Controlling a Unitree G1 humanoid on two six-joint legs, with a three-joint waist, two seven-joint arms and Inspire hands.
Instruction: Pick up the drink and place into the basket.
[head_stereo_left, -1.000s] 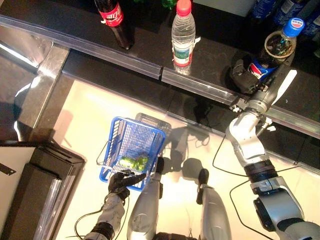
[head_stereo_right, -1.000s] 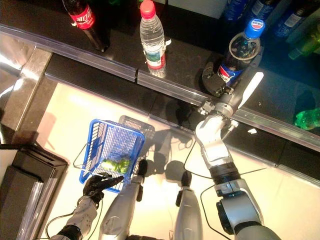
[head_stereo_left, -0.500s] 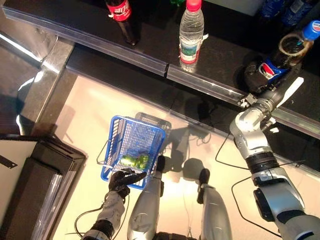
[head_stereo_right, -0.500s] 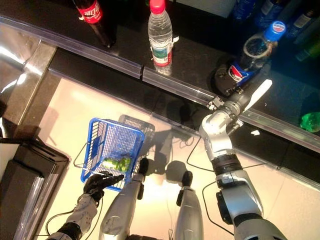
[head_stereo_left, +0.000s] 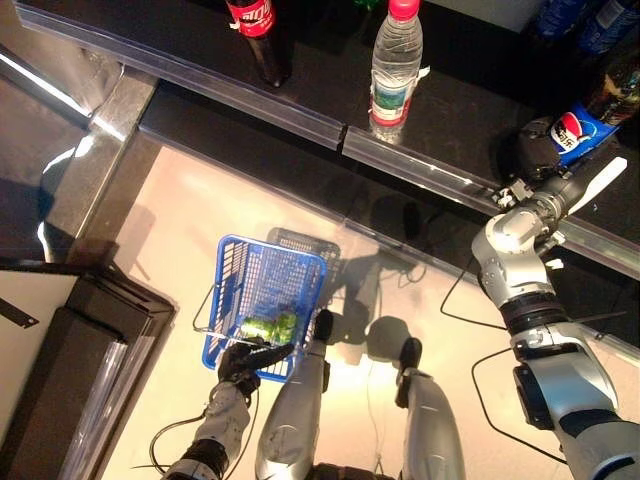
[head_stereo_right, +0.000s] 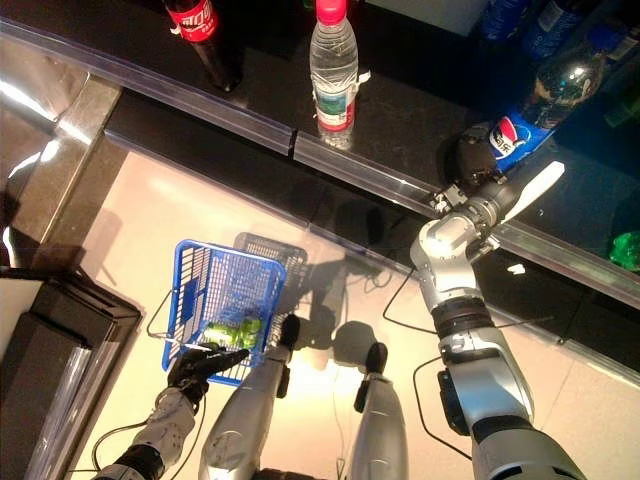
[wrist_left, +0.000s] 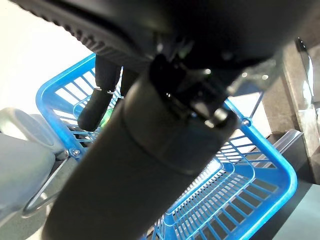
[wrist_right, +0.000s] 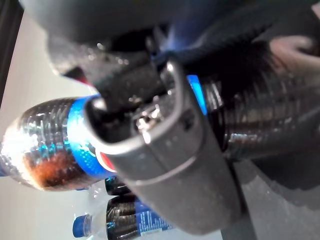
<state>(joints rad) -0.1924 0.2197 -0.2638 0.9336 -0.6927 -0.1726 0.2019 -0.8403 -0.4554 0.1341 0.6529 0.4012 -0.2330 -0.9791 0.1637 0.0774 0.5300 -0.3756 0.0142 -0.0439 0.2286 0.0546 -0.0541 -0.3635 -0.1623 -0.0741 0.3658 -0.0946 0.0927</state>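
Note:
My right hand (head_stereo_left: 543, 152) is shut on a cola bottle with a blue label (head_stereo_left: 578, 122) on the dark shelf at the right. The bottle leans over to the right, with its middle in my fingers. In the right wrist view my fingers (wrist_right: 165, 150) are curled round the bottle (wrist_right: 47, 145). My left hand (head_stereo_left: 243, 362) is shut on the wire handles of the blue basket (head_stereo_left: 230, 290), which hangs low at the left. A green drink (head_stereo_left: 268, 325) lies in the basket. The blue basket also shows in the left wrist view (wrist_left: 255, 200).
A clear rail (head_stereo_left: 300, 108) runs along the shelf's front edge. A water bottle with a red cap (head_stereo_left: 395, 65) and a red-label cola bottle (head_stereo_left: 262, 30) stand on the shelf. Blue bottles (head_stereo_right: 545, 20) stand at the back right, a green drink (head_stereo_right: 627, 250) at the far right. A dark cabinet (head_stereo_left: 80, 340) is at the left.
My right hand has moved a little to the right and tipped the blue-label cola bottle from upright to leaning right. The camera has shifted. The basket hangs as before.

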